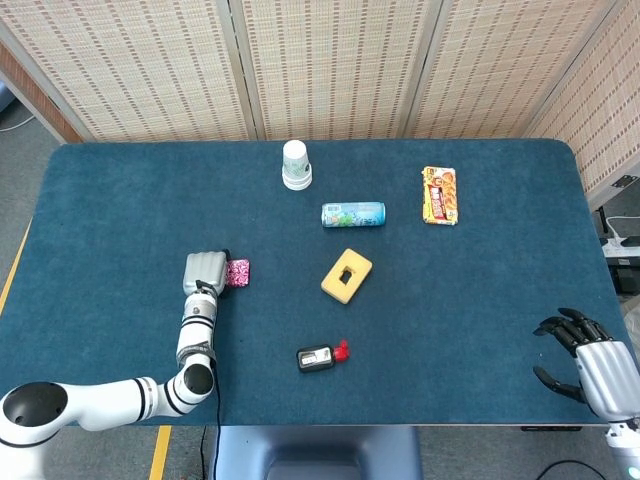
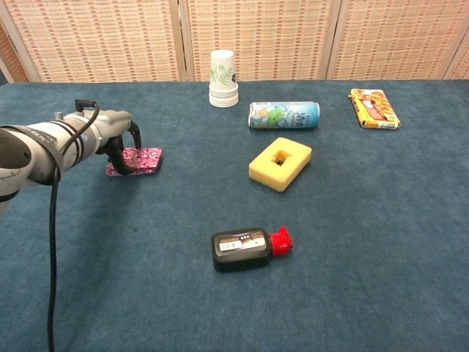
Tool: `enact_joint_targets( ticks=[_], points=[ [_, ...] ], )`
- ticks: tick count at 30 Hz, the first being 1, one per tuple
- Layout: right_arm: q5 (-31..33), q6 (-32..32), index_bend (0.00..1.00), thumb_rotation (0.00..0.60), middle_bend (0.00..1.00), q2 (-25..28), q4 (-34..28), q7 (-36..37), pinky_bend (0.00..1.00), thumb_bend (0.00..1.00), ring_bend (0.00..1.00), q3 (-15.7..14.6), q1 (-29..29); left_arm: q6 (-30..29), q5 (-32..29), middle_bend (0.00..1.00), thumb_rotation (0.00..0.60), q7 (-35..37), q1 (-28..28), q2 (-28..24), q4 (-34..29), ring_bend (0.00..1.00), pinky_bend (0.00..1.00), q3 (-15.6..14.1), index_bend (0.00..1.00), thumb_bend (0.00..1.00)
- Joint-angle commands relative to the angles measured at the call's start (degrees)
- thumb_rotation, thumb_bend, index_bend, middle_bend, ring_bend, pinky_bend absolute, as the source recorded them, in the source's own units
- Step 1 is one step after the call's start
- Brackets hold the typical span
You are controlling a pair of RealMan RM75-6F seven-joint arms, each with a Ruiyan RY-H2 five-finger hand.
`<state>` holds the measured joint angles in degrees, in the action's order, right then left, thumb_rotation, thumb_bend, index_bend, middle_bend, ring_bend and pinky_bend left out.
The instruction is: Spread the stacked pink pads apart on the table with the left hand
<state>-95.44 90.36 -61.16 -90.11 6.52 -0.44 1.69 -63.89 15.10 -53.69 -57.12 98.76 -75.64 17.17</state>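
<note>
The stacked pink pads (image 2: 139, 161) lie on the blue table left of centre; from the head view only their right end (image 1: 238, 272) shows beside the hand. My left hand (image 2: 115, 139) hangs over their left end, fingers curled down and touching the top pad (image 1: 204, 273). The stack looks slightly uneven, its top pad offset to the right. My right hand (image 1: 588, 366) hovers at the table's near right corner, fingers apart and holding nothing; the chest view does not show it.
A yellow sponge block (image 2: 280, 163) sits mid-table, with a black bottle with a red cap (image 2: 250, 248) nearer me. Further back are stacked paper cups (image 2: 223, 78), a lying can (image 2: 283, 115) and a snack packet (image 2: 374, 108). A black cable (image 2: 55, 242) trails from the left arm.
</note>
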Motion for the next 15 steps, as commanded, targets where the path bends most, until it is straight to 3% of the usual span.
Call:
enact_joint_targets(
  ticks=[1,9,15],
  points=[
    [0.08,-0.2,0.4,0.6,0.33,0.06,-0.07,-0.01,0.3,0.09,0.19,-0.02,0.06,-0.45,1.83,0.82,0.6,0.9,0.98,-1.53,-2.04,0.88,0.79,-0.55,0.35,0.36],
    [0.22,-0.15,0.4,0.6,0.33,0.17,-0.24,0.12,0.3,0.09,0.19,0.01,0.02,-3.65,12.41,0.82,0.6,5.78,5.93,-8.8,-10.22,0.88,0.79,-4.56,0.36,0.36],
    [0.05,-0.31,0.4,0.6,0.33,0.14,-0.3,-0.15,0.3,0.09,0.19,-0.12,0.07,-3.03,17.74,0.82,0.6,9.87,9.82,-14.19,-12.73,0.88,0.79,-7.6,0.36,0.36]
  ],
)
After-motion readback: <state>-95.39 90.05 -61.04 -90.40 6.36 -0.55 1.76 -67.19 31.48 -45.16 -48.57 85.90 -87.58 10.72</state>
